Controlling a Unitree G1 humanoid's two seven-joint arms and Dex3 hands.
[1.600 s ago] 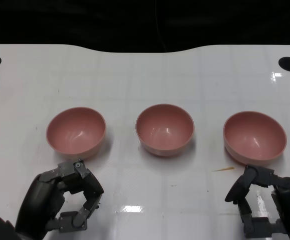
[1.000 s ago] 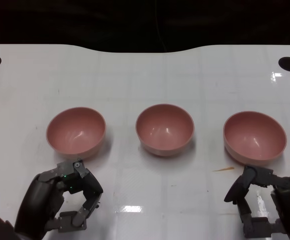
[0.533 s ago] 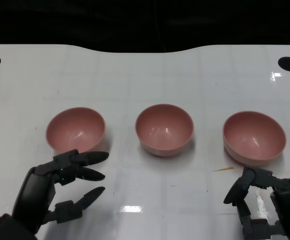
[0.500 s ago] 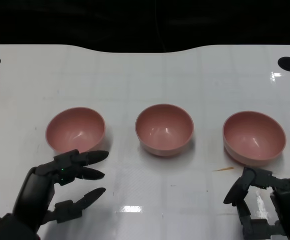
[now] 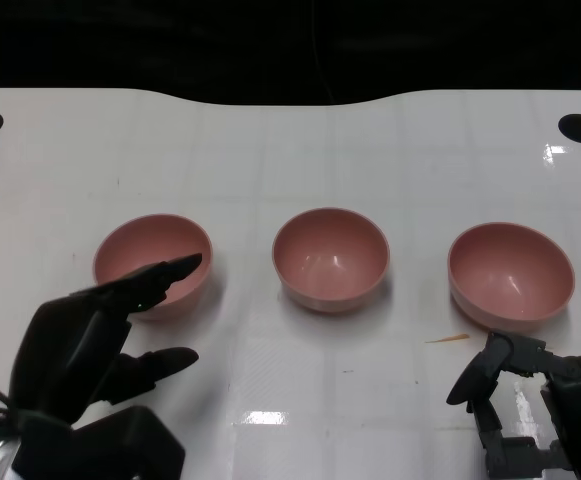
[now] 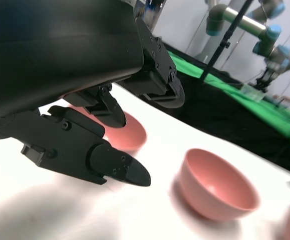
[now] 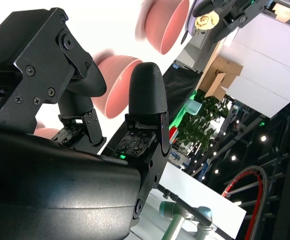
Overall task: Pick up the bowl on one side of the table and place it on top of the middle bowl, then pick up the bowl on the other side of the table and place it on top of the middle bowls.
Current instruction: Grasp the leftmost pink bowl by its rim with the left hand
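Three pink bowls stand in a row across the middle of the white table [image 5: 290, 140] in the head view: the left bowl [image 5: 153, 262], the middle bowl [image 5: 330, 258] and the right bowl [image 5: 510, 273], each upright, empty and well apart from the next.

At lower left, the left hand [image 5: 95, 335] is raised with its fingers [image 5: 160, 273] spread and reaching over the near rim of the left bowl, holding nothing; whether a fingertip touches the rim cannot be told. The wrist below it is cut off by the frame's bottom edge. At lower right, the right hand [image 5: 530, 405] sits near the table's front edge, just short of the right bowl, its fingers curled inward around nothing, and it too is partly cropped.

The left wrist view adds what the head view lacks: a green-covered surface and grey robot arms beyond the table, with the left bowl [image 6: 127, 132] partly hidden behind the black fingers and the middle bowl [image 6: 217, 185] in the clear. A third bowl is only a blurred sliver at that frame's lower right corner.

The left part of the right wrist view is mostly filled by the hand's own shell, with pink bowls blurred behind its fingers.
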